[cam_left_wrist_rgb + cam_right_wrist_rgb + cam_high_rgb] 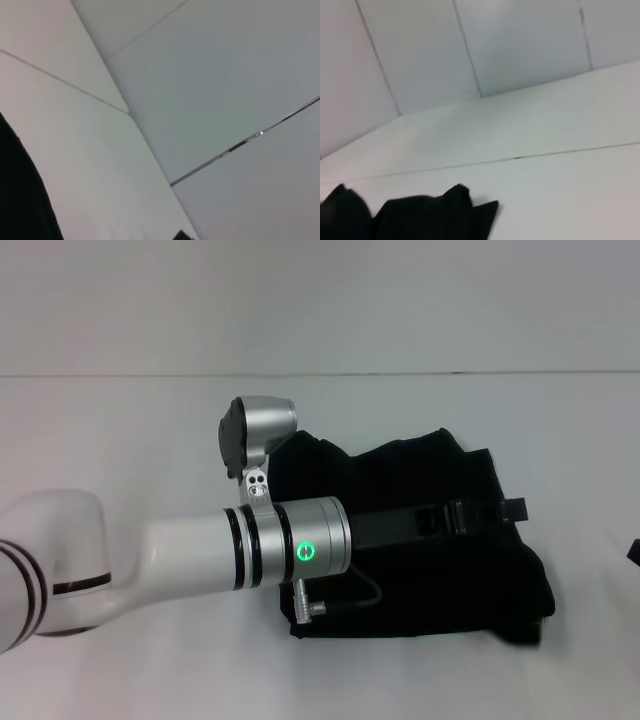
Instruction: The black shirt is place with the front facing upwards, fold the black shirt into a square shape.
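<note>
The black shirt (430, 570) lies on the white table as a roughly folded, bunched bundle right of centre; no lettering shows. My left arm reaches across it from the left, and the left gripper (500, 510) lies black against the black cloth near the bundle's right edge. Whether it holds cloth cannot be made out. A dark edge of the shirt (20, 200) shows in the left wrist view, and a rumpled part of the shirt (420, 215) shows in the right wrist view. Only a sliver of the right gripper (634, 552) peeks in at the far right, apart from the shirt.
The white table (150, 420) spreads out around the bundle, with a seam line along its back. White wall panels (520, 45) stand behind it. My left forearm (200, 560) with a green-lit ring covers the bundle's left part.
</note>
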`<state>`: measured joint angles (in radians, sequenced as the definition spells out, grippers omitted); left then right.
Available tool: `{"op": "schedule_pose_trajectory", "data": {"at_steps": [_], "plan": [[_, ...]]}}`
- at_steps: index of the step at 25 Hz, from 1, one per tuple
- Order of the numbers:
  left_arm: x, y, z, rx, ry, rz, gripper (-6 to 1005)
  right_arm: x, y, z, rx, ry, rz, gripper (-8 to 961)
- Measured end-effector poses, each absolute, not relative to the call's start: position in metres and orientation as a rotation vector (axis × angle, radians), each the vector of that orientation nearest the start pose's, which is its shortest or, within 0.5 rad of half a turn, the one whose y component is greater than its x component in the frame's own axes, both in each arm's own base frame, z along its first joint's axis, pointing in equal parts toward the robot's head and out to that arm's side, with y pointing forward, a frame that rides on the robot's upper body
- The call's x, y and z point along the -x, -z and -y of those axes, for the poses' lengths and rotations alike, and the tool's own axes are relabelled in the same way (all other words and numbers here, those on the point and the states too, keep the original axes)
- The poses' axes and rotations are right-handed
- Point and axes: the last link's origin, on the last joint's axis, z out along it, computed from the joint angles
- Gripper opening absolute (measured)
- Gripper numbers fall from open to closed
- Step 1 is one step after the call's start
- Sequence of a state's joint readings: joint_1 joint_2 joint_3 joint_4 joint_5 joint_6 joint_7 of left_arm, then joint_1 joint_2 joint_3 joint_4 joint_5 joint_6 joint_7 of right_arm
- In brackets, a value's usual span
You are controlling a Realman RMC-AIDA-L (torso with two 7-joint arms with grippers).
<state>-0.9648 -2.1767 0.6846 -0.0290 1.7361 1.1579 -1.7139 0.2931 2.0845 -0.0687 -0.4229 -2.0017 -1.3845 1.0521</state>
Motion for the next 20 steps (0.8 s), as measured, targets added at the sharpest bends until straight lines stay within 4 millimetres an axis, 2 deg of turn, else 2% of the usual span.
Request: {"op": "schedule_pose_trajectory", "data": {"at_steps": [6, 8, 10, 15, 18, 20], "plan": [[0.145, 0.146, -0.347, 2.569, 0.998, 1.628, 543, -0.394, -0.032, -0.256, 1.876, -0.757, -0.943, 945], [0.145, 0.141, -0.346, 2.593, 1.029, 1.577, 627, -0.393, -0.032, -0.258, 1.88, -0.764, -0.938, 945], [0.147, 0.133, -0.344, 2.622, 1.089, 1.503, 669, -0.39, -0.031, -0.26, 1.894, -0.774, -0.93, 945], [0.169, 0.089, -0.336, 2.62, 1.318, 1.241, 774, -0.364, -0.029, -0.259, 2.06, -0.878, -0.799, 945], [0.196, 0.061, -0.33, 2.571, 1.333, 1.125, 837, -0.334, -0.018, -0.256, 2.296, -0.935, -0.609, 945], [0.215, 0.044, -0.323, 2.517, 1.323, 1.022, 879, -0.328, -0.013, -0.255, 2.347, -0.934, -0.563, 945]]}}
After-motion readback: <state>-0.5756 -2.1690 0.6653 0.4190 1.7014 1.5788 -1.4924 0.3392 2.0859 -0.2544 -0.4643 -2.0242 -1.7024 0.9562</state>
